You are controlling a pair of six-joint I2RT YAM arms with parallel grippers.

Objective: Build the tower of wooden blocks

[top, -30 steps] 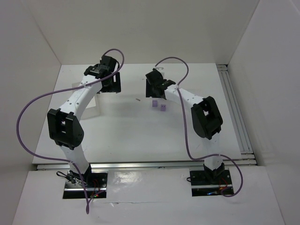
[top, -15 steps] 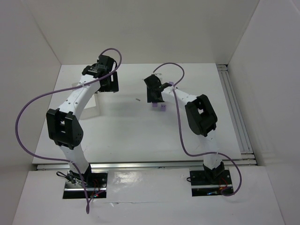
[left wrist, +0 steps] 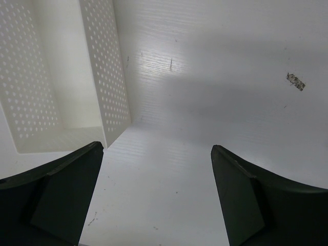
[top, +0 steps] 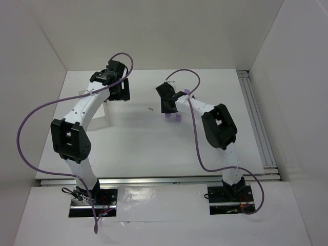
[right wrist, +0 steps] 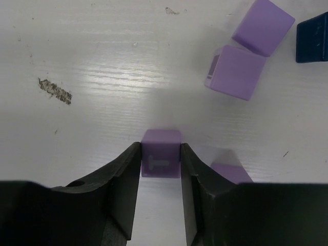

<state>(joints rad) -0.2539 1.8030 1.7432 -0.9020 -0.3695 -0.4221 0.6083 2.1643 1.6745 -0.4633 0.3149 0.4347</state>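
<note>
**Right jaws pinching a purple block, left jaws just hanging wide**

So here's the state of play. The right arm [top: 215, 125] is reached out toward the middle of the counter [top: 143, 143]. In its wrist view the right jaws have one purple block [right wrist: 161, 160] squeezed between them, with both inner faces sitting flush against the block's sides. The block is down on the counter, with a little T-shaped mark on the face toward the camera.

The rest of the tower bits are scattered past it, up and to the right in that view. A second purple block [right wrist: 236, 72] and a third purple block [right wrist: 263, 26] are touching at a corner. The dark blue block [right wrist: 312, 38] is just beside them, cut off by the frame edge. Nothing is stacked. There's also a sliver of purple peeking out by the right-hand finger, and I can't tell what it is.

The left arm [top: 82, 107] is over on its own side, well apart from the blocks. The left jaws are spread wide with nothing between them, right next to the corner of the white perforated tray [left wrist: 61, 77].
</note>
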